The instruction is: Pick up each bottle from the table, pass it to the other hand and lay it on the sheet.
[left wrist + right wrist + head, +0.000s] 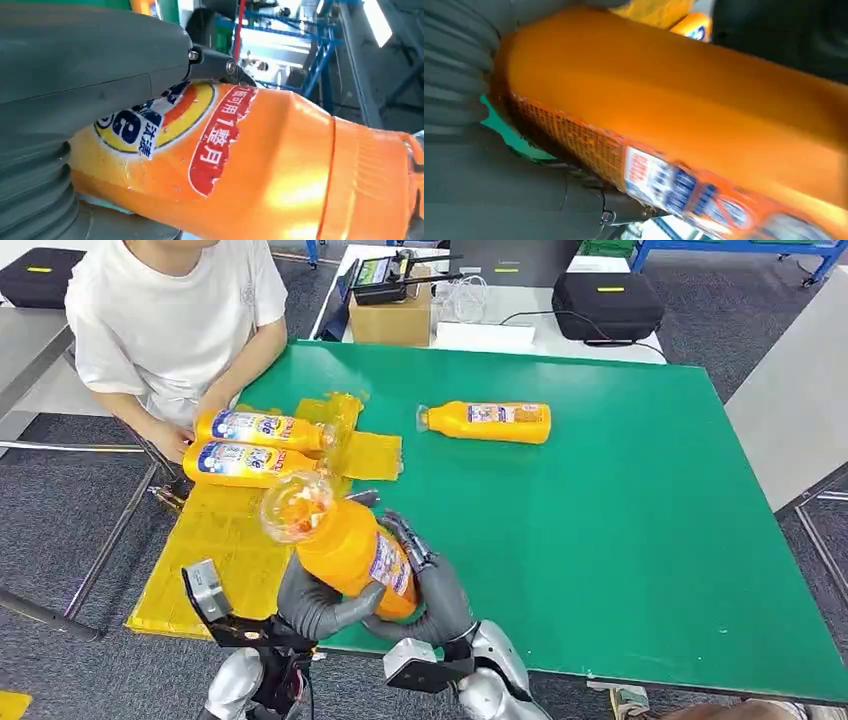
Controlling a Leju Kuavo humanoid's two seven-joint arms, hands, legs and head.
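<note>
Above the table's near edge, the robot's left [318,605] hand grips one orange bottle [352,550].

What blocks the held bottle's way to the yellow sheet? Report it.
Nothing stands between them. The held bottle, gripped by the left hand, is right beside the yellow sheet. Two bottles and a person's hands occupy its far end; the near part is bare.
</note>
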